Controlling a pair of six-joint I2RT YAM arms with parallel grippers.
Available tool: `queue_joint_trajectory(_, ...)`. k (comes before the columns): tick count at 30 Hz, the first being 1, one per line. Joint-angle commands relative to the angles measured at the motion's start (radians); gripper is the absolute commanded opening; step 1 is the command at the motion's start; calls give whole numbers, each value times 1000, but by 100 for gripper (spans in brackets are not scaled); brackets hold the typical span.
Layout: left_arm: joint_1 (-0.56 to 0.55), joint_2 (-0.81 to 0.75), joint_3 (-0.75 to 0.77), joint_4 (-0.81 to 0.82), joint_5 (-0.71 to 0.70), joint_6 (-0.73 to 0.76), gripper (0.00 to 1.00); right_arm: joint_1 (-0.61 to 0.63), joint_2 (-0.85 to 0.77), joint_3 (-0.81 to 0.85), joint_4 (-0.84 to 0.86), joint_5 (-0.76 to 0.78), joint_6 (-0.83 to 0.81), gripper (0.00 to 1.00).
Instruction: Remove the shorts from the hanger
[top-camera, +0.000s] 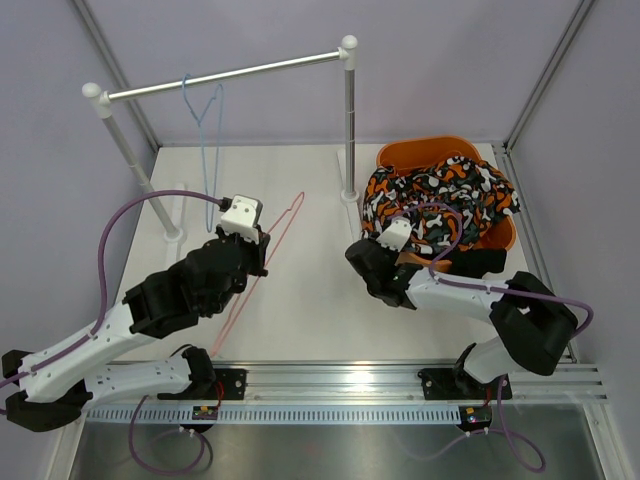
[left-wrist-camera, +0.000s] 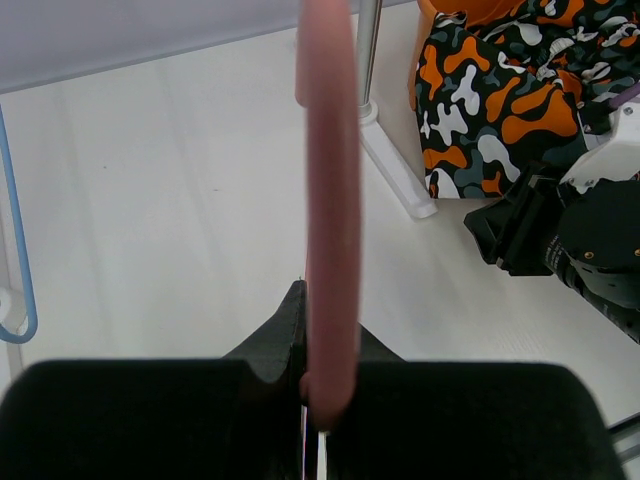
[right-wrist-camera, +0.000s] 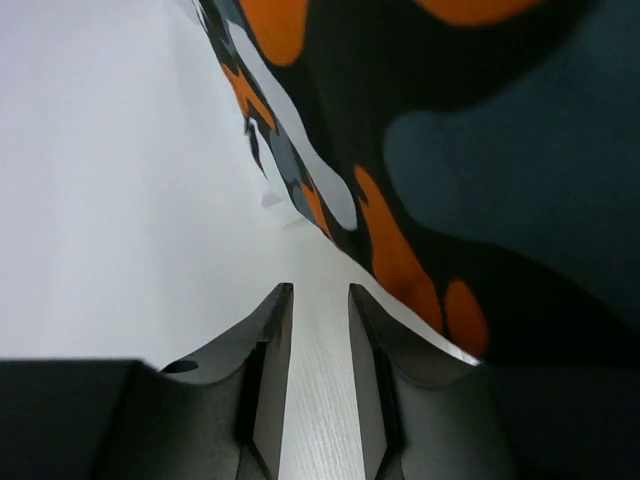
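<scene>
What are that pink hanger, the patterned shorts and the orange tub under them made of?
The pink hanger looks like plastic or coated wire: a smooth, evenly coloured thin rod. The camouflage shorts are soft printed cloth, crumpled in folds. The orange basket seems moulded plastic, with a smooth stiff rim.

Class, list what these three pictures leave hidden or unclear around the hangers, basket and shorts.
Basket contents: top view, covered by camouflage shorts.
Pink hanger shape: left wrist view, blurred, cut off above, clamped in left tool.
Shorts' outline: right wrist view, cut off by edges.
</scene>
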Motion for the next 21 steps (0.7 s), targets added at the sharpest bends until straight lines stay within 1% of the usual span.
queue_joint_trajectory(1, -3, -14, 17, 22, 5, -6, 0, 6, 18, 89, 19, 105, -19, 34)
queue_joint_trajectory(6, -5, -15, 20, 18, 3, -6, 0, 6, 45, 158, -5, 151, -86, 19)
queue_joint_trajectory(8, -5, -17, 20, 18, 2, -6, 0, 6, 50, 188, -15, 171, -112, 17)
queue_joint_trajectory(11, -3, -17, 22, 14, 3, -5, 0, 6, 65, 234, -44, 206, -138, 16)
queue_joint_trajectory(14, -5, -15, 23, 15, 5, -5, 0, 2, 74, 291, -99, 216, -157, 23)
queue_joint_trajectory(15, -3, -15, 25, 12, 5, -5, 0, 3, 71, 302, -116, 216, -158, 30)
queue_joint_trajectory(16, -5, -17, 25, 14, 5, -3, 0, 2, 65, 319, -143, 216, -158, 34)
queue_joint_trajectory(19, -5, -18, 25, 8, 5, -3, 0, 2, 21, 342, -228, 216, -149, 46)
queue_joint_trajectory(21, -5, -21, 23, 6, 3, -3, 0, 2, -11, 356, -284, 170, -135, 49)
